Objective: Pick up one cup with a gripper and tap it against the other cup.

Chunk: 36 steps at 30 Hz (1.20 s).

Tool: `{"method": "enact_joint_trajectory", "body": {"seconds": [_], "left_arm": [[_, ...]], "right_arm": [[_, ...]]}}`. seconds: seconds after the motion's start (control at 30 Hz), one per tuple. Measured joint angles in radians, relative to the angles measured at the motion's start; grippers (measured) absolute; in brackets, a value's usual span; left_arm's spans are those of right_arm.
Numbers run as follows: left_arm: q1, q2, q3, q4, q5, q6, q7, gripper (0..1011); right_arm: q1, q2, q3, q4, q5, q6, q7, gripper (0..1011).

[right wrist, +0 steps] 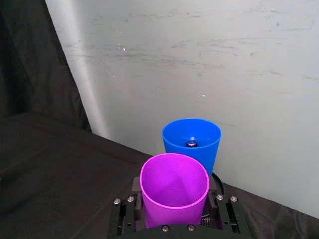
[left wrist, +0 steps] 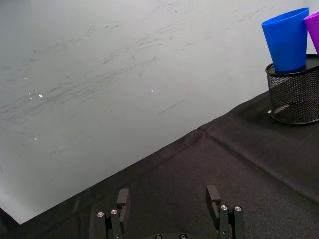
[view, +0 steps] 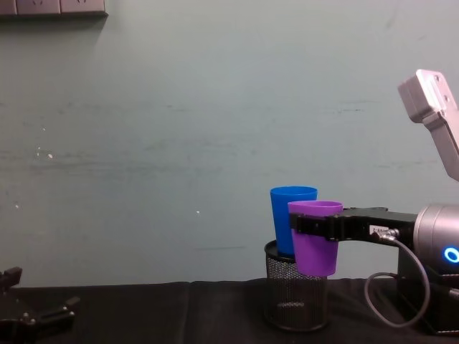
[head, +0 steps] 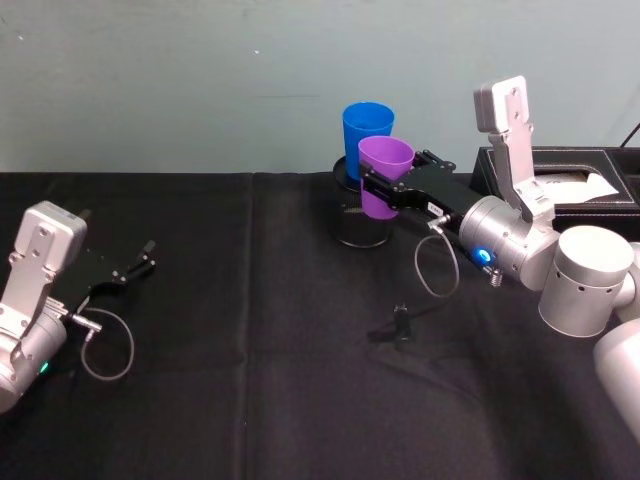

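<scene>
Pinching the purple cup (head: 377, 206) by its sides in the right end effector (head: 392, 172), raised clear of the worktop (head: 250, 330), with the blue cup (head: 367, 128) just beyond the fingertips, standing in a black mesh pen holder (head: 360, 228) below and ahead of them; hard to tell whether touching. Well apart on that end effector's left, resting low with fingers spread: the left end effector (head: 143, 260). Likely trouble from here: pushing forward too hard and tipping the loosely seated blue cup or the holder, or snagging the purple base on the mesh rim and twisting out of the grip.
</scene>
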State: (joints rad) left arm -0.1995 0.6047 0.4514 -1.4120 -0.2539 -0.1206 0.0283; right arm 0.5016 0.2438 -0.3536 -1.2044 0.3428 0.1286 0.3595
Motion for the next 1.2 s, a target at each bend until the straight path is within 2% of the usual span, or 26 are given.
{"method": "enact_joint_trajectory", "body": {"seconds": [1.2], "left_arm": [[0.0,0.0,0.0,0.0,0.0,0.0,0.0,1000]], "right_arm": [[0.0,0.0,0.0,0.0,0.0,0.0,0.0,726]]}}
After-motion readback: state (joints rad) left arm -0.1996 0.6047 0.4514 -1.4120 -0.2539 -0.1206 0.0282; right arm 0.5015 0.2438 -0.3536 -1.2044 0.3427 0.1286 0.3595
